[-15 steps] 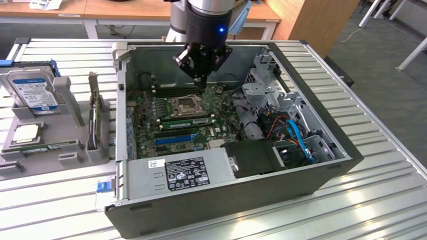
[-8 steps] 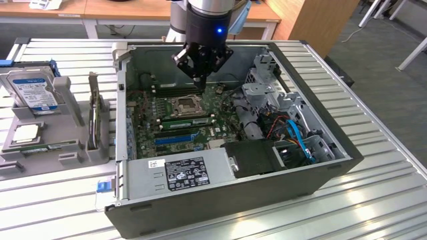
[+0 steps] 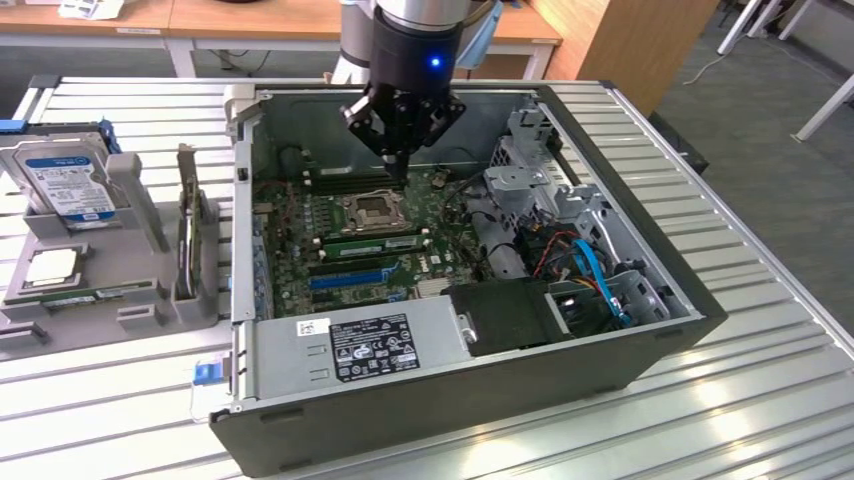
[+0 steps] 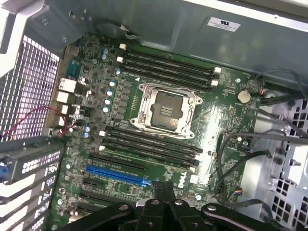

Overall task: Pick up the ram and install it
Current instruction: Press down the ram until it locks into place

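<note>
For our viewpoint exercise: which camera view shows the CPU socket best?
The wrist view: the CPU socket sits mid-frame, seen almost straight on, metal frame and dark centre unobstructed. The exterior view shows it smaller, at an angle, close to the end effector.

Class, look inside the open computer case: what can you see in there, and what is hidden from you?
Inside the case: a green motherboard, an empty processor socket, dark memory slots, cables and a drive cage. The shut tool hangs above them. The power supply hides whatever lies beneath it.

An open computer case (image 3: pixel 441 400) lay on a slatted metal table (image 3: pixel 747 420), its motherboard (image 4: pixel 144 159) exposing an empty processor socket (image 4: pixel 166 109). At nine o'clock, a grey holder (image 3: pixel 147 290) carried a blue-labelled hard drive (image 3: pixel 67 185).
</note>
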You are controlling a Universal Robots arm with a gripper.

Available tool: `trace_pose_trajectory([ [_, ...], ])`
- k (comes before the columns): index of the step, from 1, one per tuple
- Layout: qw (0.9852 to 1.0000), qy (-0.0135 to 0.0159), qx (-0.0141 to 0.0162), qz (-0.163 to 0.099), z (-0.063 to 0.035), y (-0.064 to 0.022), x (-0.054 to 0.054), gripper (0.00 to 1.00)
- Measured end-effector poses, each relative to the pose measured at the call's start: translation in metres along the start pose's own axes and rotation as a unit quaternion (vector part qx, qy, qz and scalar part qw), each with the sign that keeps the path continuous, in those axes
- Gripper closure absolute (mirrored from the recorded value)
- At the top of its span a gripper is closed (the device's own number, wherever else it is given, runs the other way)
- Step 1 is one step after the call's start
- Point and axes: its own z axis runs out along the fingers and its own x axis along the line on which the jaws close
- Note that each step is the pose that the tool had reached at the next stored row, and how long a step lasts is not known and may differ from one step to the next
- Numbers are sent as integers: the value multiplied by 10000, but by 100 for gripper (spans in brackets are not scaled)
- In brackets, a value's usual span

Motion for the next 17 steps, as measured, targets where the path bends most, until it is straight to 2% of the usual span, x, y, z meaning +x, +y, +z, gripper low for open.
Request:
trace_pose_trajectory([
  [7, 9995, 103, -23, 297, 3, 0, 2, 90],
  [14, 9978, 173, -40, 638, 7, 0, 2, 90],
  [17, 9972, 176, -43, 725, 8, 1, 2, 90],
])
